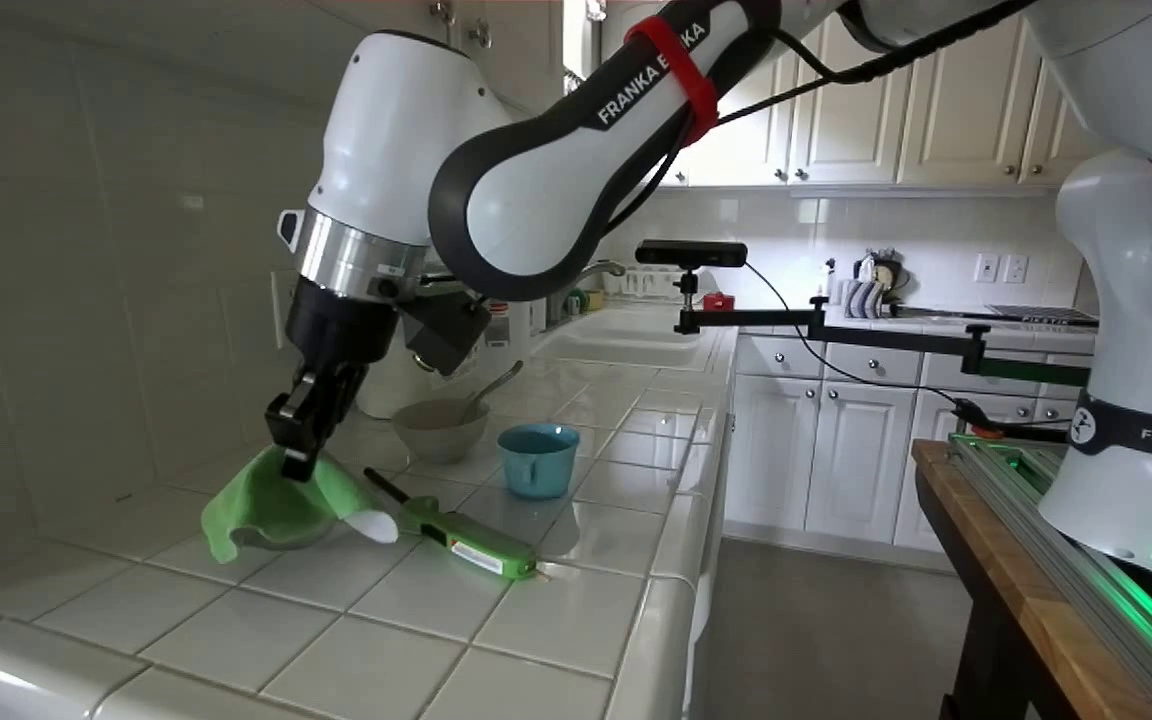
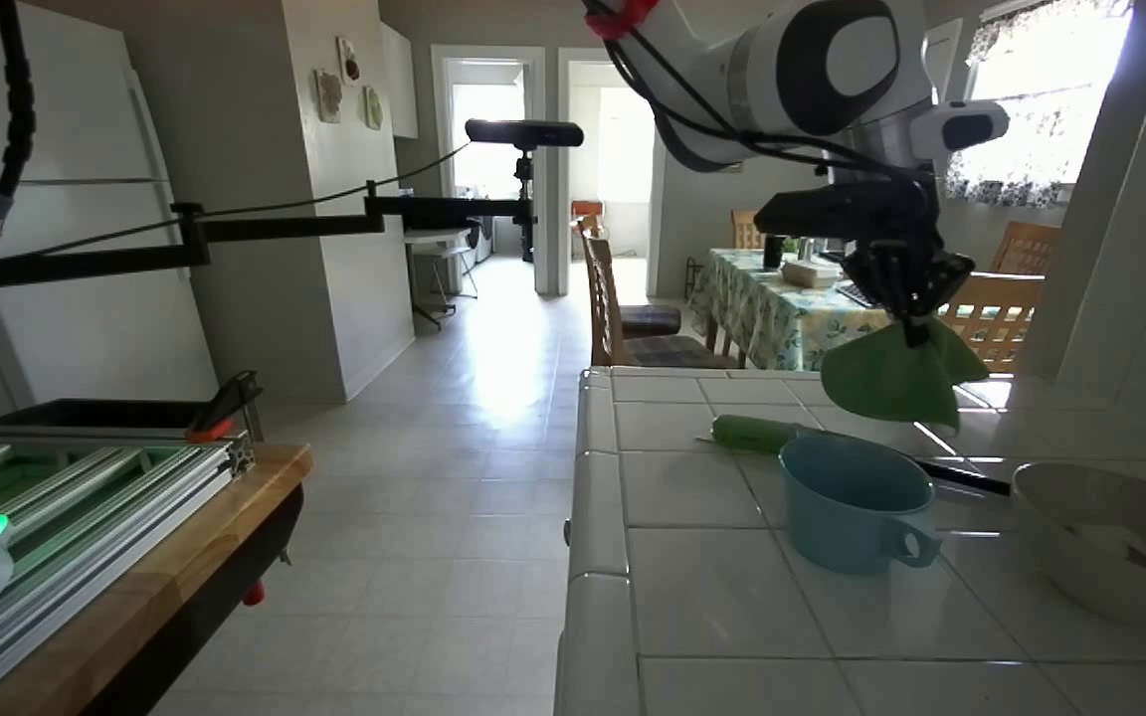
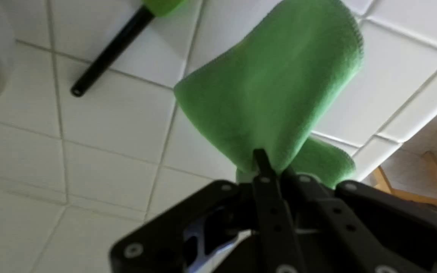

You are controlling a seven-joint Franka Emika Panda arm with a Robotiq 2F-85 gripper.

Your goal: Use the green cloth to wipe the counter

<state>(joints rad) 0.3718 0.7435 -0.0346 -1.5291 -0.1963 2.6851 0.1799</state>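
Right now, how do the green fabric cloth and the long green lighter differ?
The green fabric cloth hangs pinched in the black end effector, while the long green lighter lies ungripped on the white tiled counter. The cloth looks limp and draped; the lighter looks straight and rigid. The lighter has a thin black barrel; the cloth is a broad sheet. Both are mainly green.

Cup [image 1: 539,468]: you see a blue one, standing up, near the bowl [image 1: 436,437].
Bowl: you can spot a handle [image 1: 496,388] poking out.
Lighter [image 1: 481,545]: green with a long black tip, lying near the cup.
Sink [image 1: 626,340]: white, you find it behind the cup in an exterior view.
Table [image 2: 767,313]: leafy cover, wooden chairs [image 2: 605,293] beside it.
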